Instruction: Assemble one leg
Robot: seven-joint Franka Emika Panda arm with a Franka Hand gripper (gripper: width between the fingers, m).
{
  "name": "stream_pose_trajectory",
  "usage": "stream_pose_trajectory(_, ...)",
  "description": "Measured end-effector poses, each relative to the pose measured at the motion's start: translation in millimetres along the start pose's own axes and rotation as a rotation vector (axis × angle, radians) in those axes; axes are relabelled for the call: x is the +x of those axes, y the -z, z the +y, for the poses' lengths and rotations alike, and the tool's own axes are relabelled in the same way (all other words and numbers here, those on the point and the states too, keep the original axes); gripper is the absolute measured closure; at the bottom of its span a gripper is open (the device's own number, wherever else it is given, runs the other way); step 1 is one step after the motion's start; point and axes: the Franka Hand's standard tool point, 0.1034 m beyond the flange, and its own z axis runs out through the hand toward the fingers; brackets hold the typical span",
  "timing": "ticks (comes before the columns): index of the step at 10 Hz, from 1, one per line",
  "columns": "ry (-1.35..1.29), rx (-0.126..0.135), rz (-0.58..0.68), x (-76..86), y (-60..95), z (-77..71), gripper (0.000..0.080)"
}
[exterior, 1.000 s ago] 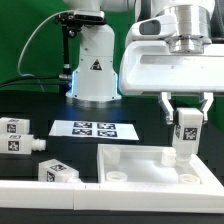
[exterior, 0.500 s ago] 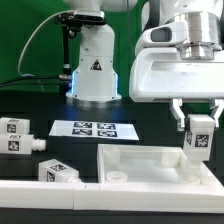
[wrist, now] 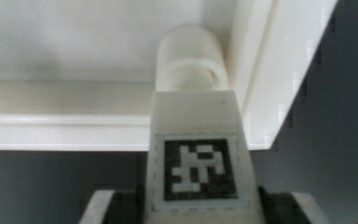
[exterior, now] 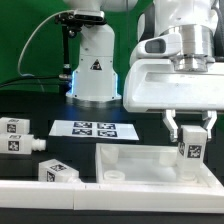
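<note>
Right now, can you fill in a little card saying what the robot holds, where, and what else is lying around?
Pincer: shut on the leg
Leg pose: upright, tag showing
Where: over a corner of the white panel, exterior view's right
Loose legs: three, exterior view's left
Marker board: flat, beyond the panel

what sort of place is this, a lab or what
Most likely a robotics lab bench: a white robot arm base with a warning label, a flat white marker board of printed tags on a black table, and a claw holding a small white tagged plastic leg.
</note>
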Motion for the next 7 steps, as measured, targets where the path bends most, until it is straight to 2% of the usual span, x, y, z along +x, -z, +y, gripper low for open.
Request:
stream_pose_trajectory(3, 0.006, -0.001, 0.050, 0.3, -2.9, -5.9, 0.0512)
stream_pose_trajectory(7, 0.004, -0.007, 0.108, -0.3, -2.3, -6.2, 0.0512)
